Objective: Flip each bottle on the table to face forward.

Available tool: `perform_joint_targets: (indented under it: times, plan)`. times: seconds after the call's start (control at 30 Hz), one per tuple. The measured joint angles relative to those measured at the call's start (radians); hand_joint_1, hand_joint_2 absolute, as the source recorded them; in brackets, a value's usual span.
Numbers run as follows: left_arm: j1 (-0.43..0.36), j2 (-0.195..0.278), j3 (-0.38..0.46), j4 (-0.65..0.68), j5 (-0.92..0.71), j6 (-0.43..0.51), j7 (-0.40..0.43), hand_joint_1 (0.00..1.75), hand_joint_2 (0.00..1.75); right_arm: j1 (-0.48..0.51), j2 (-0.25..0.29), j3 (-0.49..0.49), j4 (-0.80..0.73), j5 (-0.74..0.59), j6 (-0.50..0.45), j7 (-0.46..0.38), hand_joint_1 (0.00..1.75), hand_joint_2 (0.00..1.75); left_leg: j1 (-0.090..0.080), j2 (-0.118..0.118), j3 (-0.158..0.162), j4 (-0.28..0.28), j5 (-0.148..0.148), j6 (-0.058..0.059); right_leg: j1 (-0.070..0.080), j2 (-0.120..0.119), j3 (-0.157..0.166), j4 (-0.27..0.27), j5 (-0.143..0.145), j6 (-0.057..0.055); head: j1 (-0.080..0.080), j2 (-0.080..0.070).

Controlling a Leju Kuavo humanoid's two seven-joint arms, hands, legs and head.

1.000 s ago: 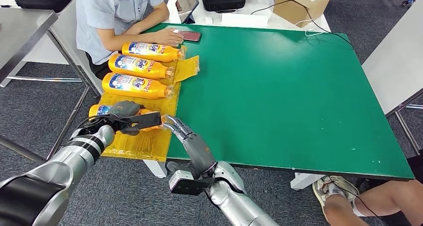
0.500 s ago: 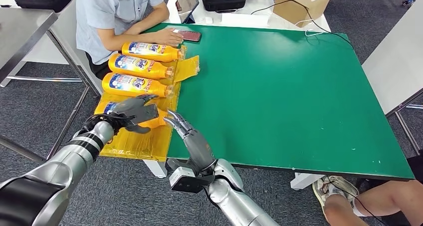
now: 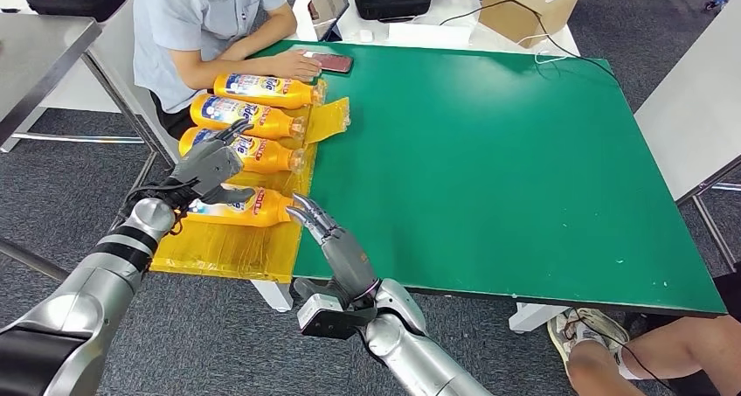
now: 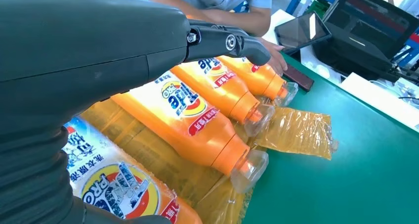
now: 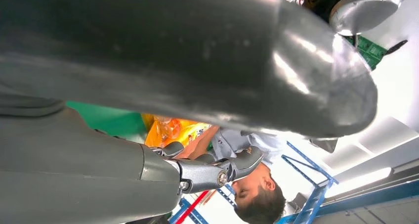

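Four orange bottles lie on their sides in a row along the left edge of the green table (image 3: pixel 524 169), on a yellow film (image 3: pixel 236 247), caps pointing toward 3 o'clock. The nearest bottle (image 3: pixel 240 208) lies at the near end of the row, label up; the next one (image 3: pixel 253 153) is just beyond it, toward 12 o'clock, and the two others lie farther on, near a seated person (image 3: pixel 192 20).

The left hand (image 3: pixel 208 164) hovers over the base ends of the nearest two bottles, fingers spread and holding nothing. The right hand (image 3: pixel 336 247) stands at the table's near edge, at 3 o'clock from the nearest bottle's cap, fingers straight and apart, empty, tips well above the cap's height.

The bottles look full, so probably fairly heavy, with stiff plastic walls that should take a firm squeeze. The glossy labels and the film beneath are likely slippery, so a bottle may skid or roll rather than turn. The broad middle of the body seems the best place to grip; the narrow neck offers a second hold for steadying.
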Motion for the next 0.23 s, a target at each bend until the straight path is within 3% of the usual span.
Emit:
perform_joint_targets:
  times: [0.23]
  plan:
    - [0.042, -0.003, 0.045, -0.053, 0.111, 0.026, -0.028, 0.00, 1.75, -0.001, -0.001, 0.006, 0.000, 0.001, -0.001, 0.000, 0.00, 0.00, 0.000, 0.000, 0.000, 0.000, 0.000, 0.000, 0.000, 0.000, 0.000, 0.000, 0.000, 0.000, 0.000, 0.000]
